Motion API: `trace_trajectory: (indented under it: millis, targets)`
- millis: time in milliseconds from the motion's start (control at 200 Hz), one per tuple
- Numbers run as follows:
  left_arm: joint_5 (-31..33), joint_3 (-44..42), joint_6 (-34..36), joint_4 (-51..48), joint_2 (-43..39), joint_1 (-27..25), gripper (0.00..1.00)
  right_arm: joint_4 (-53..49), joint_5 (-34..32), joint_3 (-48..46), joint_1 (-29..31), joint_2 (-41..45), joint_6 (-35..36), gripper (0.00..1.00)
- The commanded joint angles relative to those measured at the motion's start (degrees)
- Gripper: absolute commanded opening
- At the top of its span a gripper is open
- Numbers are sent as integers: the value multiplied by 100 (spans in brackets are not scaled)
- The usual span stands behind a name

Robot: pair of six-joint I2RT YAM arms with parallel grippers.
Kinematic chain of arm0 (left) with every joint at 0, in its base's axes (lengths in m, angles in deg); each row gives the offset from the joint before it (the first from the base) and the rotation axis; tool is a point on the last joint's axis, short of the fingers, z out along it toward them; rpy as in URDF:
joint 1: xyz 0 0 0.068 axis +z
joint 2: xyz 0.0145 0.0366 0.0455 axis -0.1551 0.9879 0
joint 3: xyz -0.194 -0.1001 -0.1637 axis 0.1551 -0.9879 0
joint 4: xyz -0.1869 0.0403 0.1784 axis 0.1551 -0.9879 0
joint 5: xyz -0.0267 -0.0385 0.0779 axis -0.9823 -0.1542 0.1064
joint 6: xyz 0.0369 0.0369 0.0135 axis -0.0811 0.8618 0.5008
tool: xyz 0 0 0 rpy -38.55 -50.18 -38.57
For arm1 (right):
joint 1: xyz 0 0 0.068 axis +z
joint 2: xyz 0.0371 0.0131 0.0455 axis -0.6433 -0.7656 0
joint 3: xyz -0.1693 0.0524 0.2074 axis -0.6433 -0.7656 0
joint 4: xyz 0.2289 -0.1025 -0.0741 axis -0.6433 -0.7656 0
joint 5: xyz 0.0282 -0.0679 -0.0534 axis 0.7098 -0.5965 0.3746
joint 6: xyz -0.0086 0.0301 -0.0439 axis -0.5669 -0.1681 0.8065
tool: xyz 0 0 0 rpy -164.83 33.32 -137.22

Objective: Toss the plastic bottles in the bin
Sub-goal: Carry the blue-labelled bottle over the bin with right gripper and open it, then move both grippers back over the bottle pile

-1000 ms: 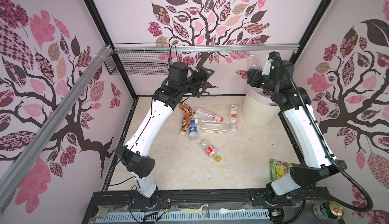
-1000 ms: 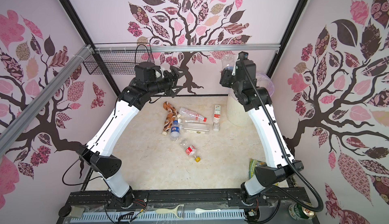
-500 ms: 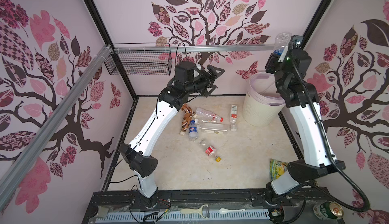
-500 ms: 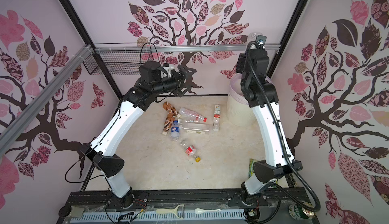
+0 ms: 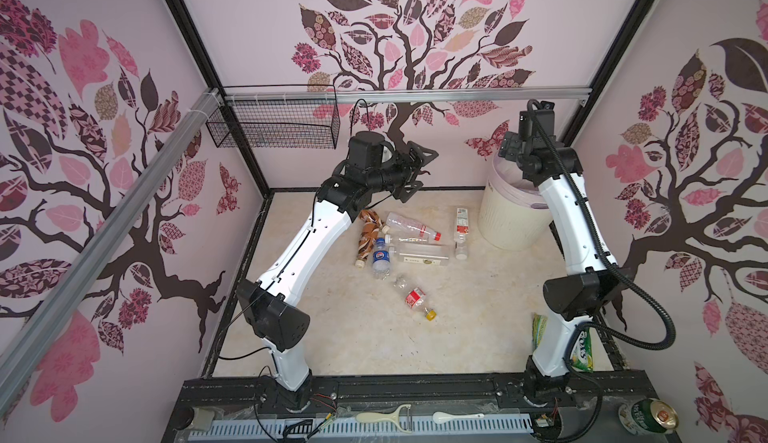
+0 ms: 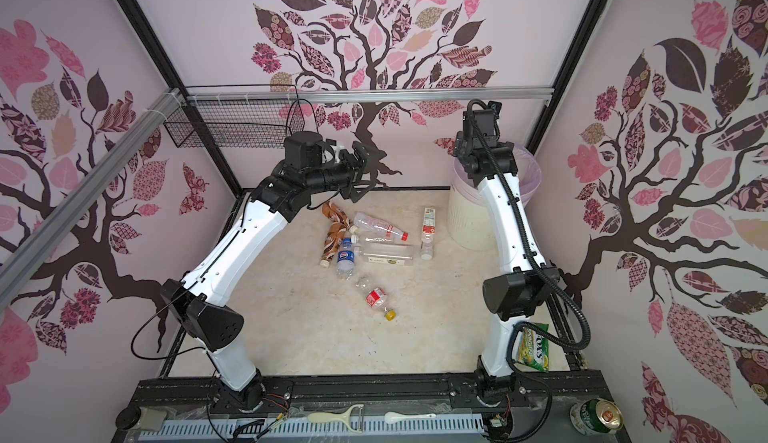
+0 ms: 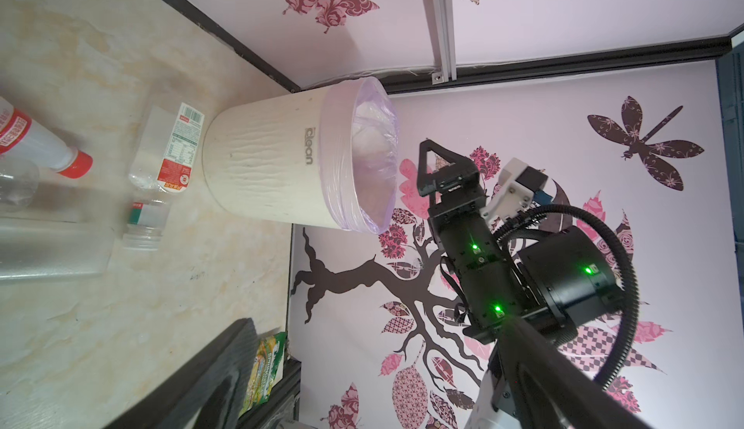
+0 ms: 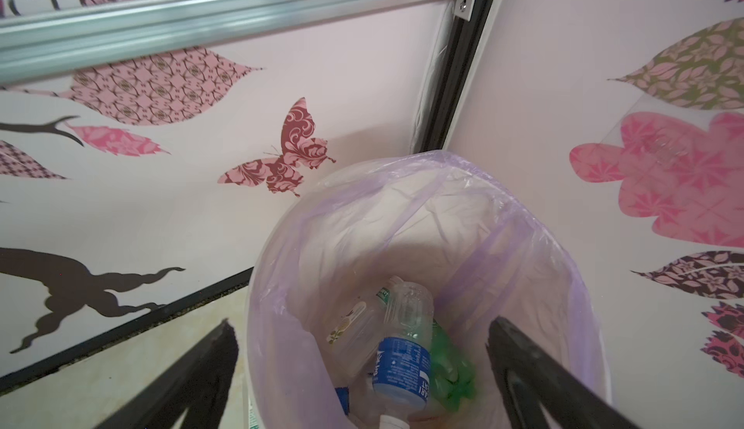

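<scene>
The cream ribbed bin (image 5: 505, 222) with its lilac liner stands at the back right in both top views. My right gripper (image 8: 360, 322) hangs over its mouth, open, with nothing between the fingers. Inside lie plastic bottles, among them a blue-labelled one (image 8: 402, 366) and a green one (image 8: 451, 370). Several more bottles lie on the floor left of the bin: two brown-wrapped (image 5: 368, 237), a red-capped clear one (image 5: 409, 227), a blue-labelled one (image 5: 380, 256) and a yellow-capped one (image 5: 415, 299). My left gripper (image 5: 417, 175) is held in the air above them, open and empty.
A yellow-green snack bag (image 5: 582, 345) lies by the right arm's base and a green can (image 5: 648, 416) stands outside the front rail. A black wire basket (image 5: 274, 129) hangs on the back left wall. A peeler (image 5: 386, 416) and a spoon (image 5: 457, 416) lie on the front rail.
My right gripper carried a clear bottle up over the bin, came down above its mouth and opened; the bottle is no longer in it. My left arm shifted slightly right.
</scene>
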Motion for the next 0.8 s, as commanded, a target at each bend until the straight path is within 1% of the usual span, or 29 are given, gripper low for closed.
trace_trajectory:
  millis: [0,125,145,240,325,500,600,660,735,795]
  targets:
    - [-31,-185,72,-41,-279,14,98,-174,265,221,12,402,-296,99]
    - [77,-461,98,-107,-473,50,98,-364,579,204,112,556,-469,99]
    - [81,-673,98,-106,-513,62,98,-387,613,178,146,586,-476,100]
    - [145,-1052,128,-207,-711,134,98,-404,557,-101,537,791,-374,99]
    - [219,-1392,205,-445,-920,243,98,-251,519,-647,989,1075,-317,100]
    - [540,-2113,313,-1160,-1379,610,98,188,566,-2120,1888,1638,-598,99]
    - [803,-2457,617,-1572,-1575,730,98,215,563,-2577,2353,1689,-679,100]
    - [898,-2742,654,-1814,-1694,768,98,233,548,-2831,2633,1697,-716,100]
    - [877,-3167,670,-1805,-1828,765,98,257,657,-3166,2841,1724,-877,100]
    - [828,-3487,578,-1827,-1908,761,98,299,854,-3432,2861,1765,-1076,100]
